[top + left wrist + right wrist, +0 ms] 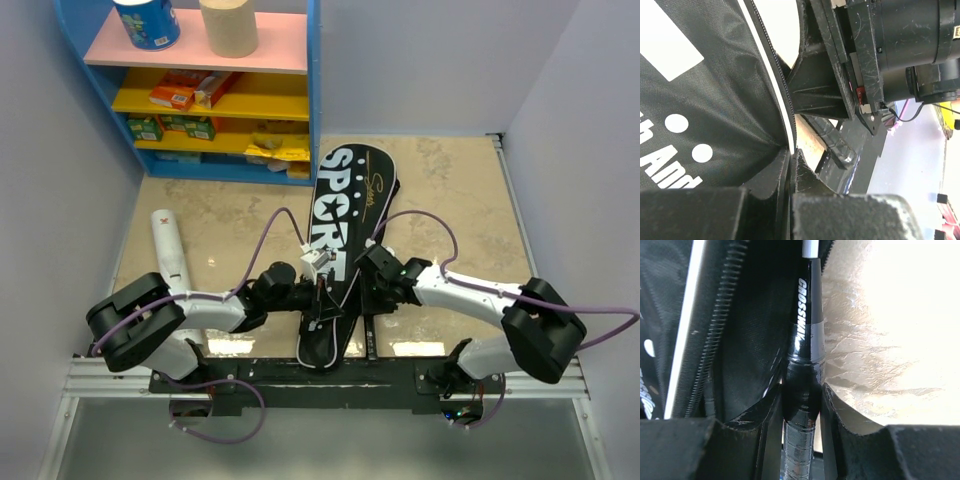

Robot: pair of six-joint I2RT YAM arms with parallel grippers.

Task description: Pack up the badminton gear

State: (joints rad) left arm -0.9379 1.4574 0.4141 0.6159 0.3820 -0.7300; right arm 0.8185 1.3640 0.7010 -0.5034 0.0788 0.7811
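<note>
Note the right gripper (pixel 802 407) clenched on the black handle of 1 racket (pixel 807 320), fingers (pixel 762 427) pressing from both sides just below the lettered collar. Note the left gripper (pixel 791 157) pinched shut on the piped edge of the bag (pixel 715 100), holding that lip beside the zipper (pixel 772 65).

Step in hand, by judgement: sliding the racket head-first through the open side of the bag.

To do it well:
- Keep the left pinch firm and raised to hold the mouth agape.
- Push along the line of the shaft, not across it.
- Keep the handle low and level with the table (pixel 450 200) to avoid snagging the frame on the zipper teeth.
- Release only with the handle fully inside the narrow end.

Risk, by judgement: twisting of the thin shaft if pushed at an angle.

Position, outward from the right gripper:
- Racket shaft running straight ahead from between the fingers into the bag's opening, head hidden within.
- Butt of the handle, in the top view, protruding behind the gripper toward the arm bases.
- Bag lying diagonally mid-table, between the 2 grippers.
- No telling of a 2nd racket inside: interior hidden.
- White tube (pixel 170 245) lying on the table well apart to the left, beyond the left arm, not yet packed.
</note>
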